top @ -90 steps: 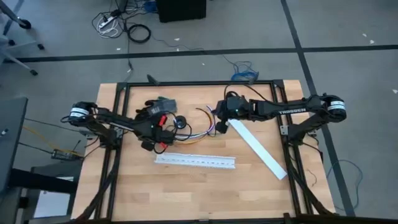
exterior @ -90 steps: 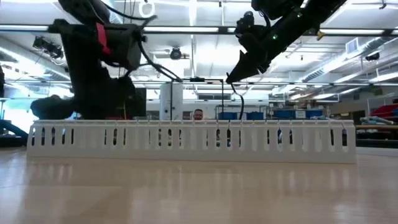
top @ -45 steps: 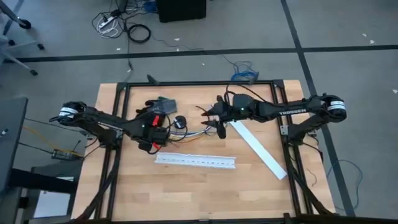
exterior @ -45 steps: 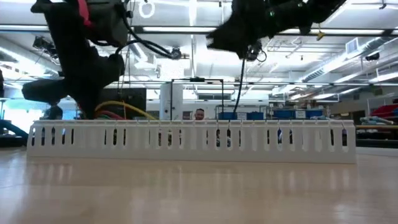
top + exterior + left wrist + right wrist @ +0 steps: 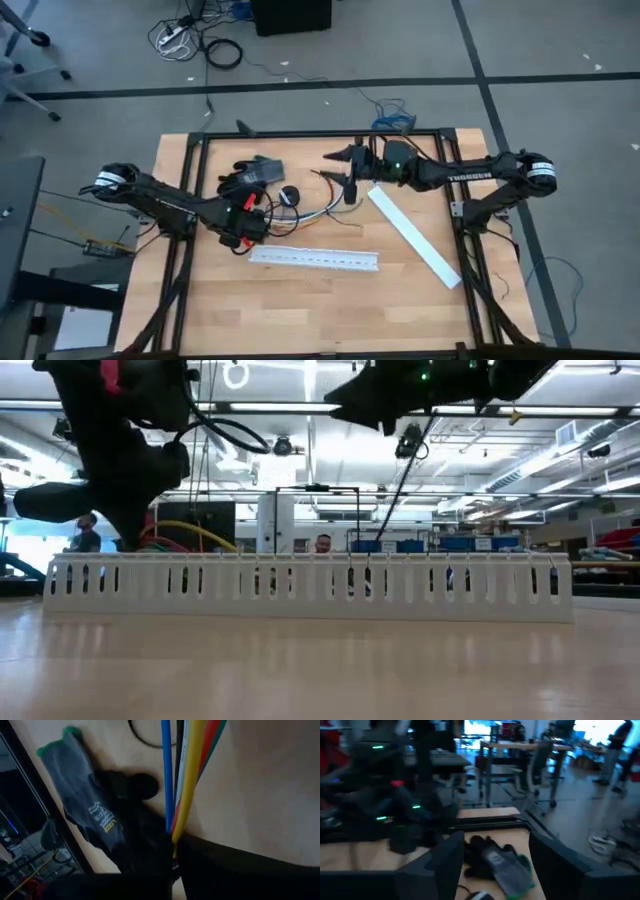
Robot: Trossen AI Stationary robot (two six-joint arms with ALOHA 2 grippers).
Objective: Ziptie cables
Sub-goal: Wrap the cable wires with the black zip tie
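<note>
The cables (image 5: 305, 213) are a bunch of thin coloured wires lying across the middle of the table. My left gripper (image 5: 258, 222) is shut on their left end. In the left wrist view the blue, white, yellow and red cables (image 5: 185, 775) run forward out of the dark fingers. Their free ends lie close below my right gripper (image 5: 340, 172). That gripper stands open above the far middle of the table, with nothing between its fingers (image 5: 451, 862). I cannot make out the ziptie in any view. My left gripper pinches the bunch of cables near its left end (image 5: 173, 831) between its two fingers, coming from the table's left. The wires run straight on out of the fingers toward the right. In the low view a yellow wire (image 5: 200, 532) arches above the channel, so the held end is off the table.
A long white slotted channel (image 5: 315, 258) lies near the front, and a flat white strip (image 5: 415, 235) lies slanting at the right. A grey and black glove (image 5: 262, 172) and a round black cord piece (image 5: 290, 195) lie at the far left. Black frame rails border the table.
My right gripper has risen above the cables' free ends, turning as it went. My left gripper has drawn back a little toward the near left with the cables, and their held end now shows above the channel in the low view.
</note>
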